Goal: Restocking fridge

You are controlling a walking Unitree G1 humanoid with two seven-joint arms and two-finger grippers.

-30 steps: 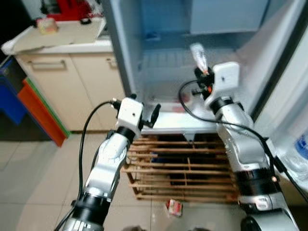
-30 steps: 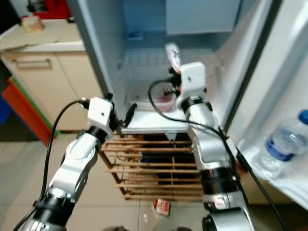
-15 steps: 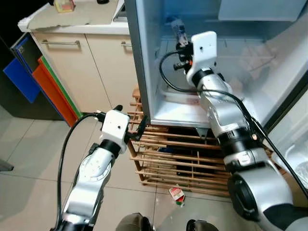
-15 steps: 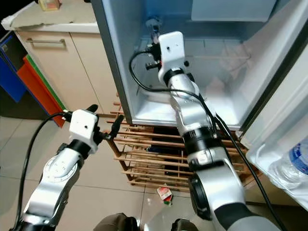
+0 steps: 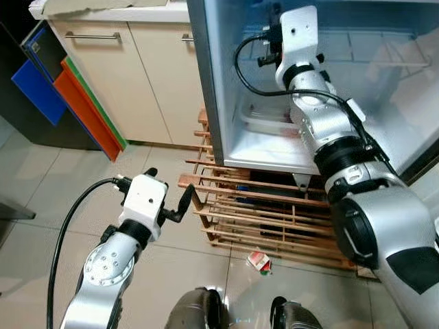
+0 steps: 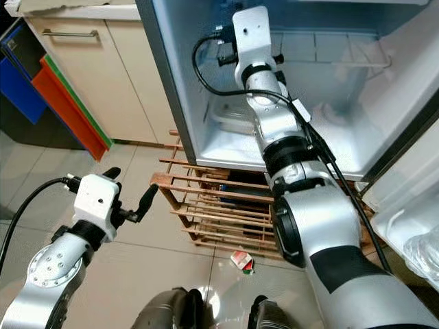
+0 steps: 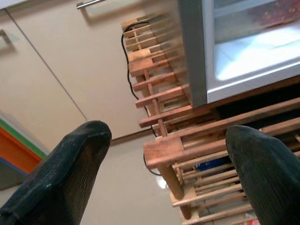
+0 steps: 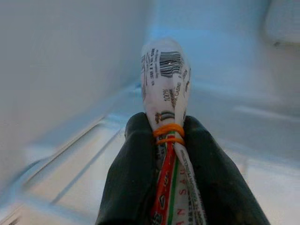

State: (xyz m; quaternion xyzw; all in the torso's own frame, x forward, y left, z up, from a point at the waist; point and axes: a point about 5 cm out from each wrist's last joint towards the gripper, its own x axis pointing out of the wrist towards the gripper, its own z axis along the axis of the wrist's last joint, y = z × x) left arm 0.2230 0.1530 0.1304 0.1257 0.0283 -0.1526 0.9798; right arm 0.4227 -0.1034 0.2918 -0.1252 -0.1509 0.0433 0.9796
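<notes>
Evidently the thing being stocked is a slim printed packet (image 8: pixel 165 89), crinkly plastic with a barcode near its tip and orange rubber bands cinching it where the right gripper (image 8: pixel 168 140) clenches it between both black fingers. Held by that banded neck, the packet points forward into the fridge (image 6: pixel 329 82), over a pale, smooth shelf, which suits sliding it in tip-first. In the head views the right arm reaches up toward twelve o'clock, its white wrist housing inside the open compartment; a shallow clear tray (image 5: pixel 264 123) lies lower, near the arm. At seven o'clock the left gripper (image 5: pixel 180 204) hangs low with its fingers spread, grasping nothing, probably kept clear of the work. Beside it, a slatted wooden rack (image 5: pixel 260 219) stands under the fridge.
</notes>
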